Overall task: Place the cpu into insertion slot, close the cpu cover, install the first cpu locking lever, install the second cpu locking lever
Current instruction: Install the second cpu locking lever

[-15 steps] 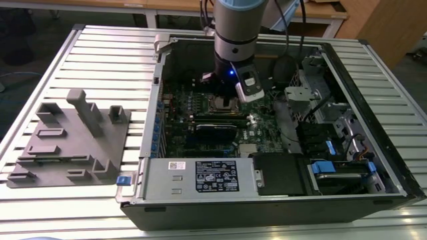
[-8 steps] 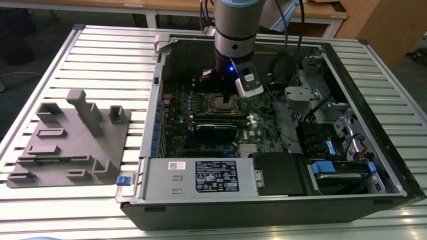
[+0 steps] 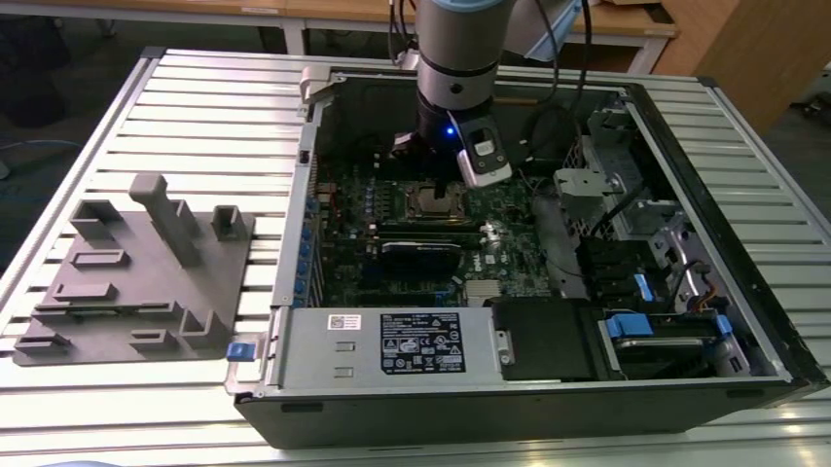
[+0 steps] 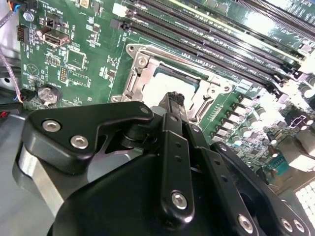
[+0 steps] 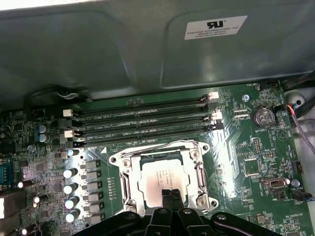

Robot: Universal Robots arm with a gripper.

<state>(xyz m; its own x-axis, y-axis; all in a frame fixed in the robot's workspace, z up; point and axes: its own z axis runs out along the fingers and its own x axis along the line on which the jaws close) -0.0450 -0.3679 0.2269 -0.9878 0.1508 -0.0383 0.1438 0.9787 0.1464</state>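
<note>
Fixture plate (image 3: pixel 136 282) sits grey on the slatted table (image 3: pixel 78 146) at the exterior view's left, with nothing of the task on it. Moving rightward, we reach the open computer case (image 3: pixel 727 321), and there's the arm reaching down into it over the green board (image 3: pixel 389 195). In the first wrist view the cpu (image 5: pixel 160 178) is already lying flat in the insertion slot (image 5: pixel 129 192), so that first step looks done. The cpu cover (image 5: pixel 162 149), that silver frame, seems to lie down around the chip, so I'd judge it closed, though I can't be certain. The locking levers lie down along the left and right sides of the socket; whether either is latched I cannot tell. The gripper (image 5: pixel 171 196) hovers right over the chip's near edge, fingertips (image 5: pixel 165 195) pressed together, holding nothing. Further right, drive bays with blue tabs (image 3: pixel 628 324).
</note>
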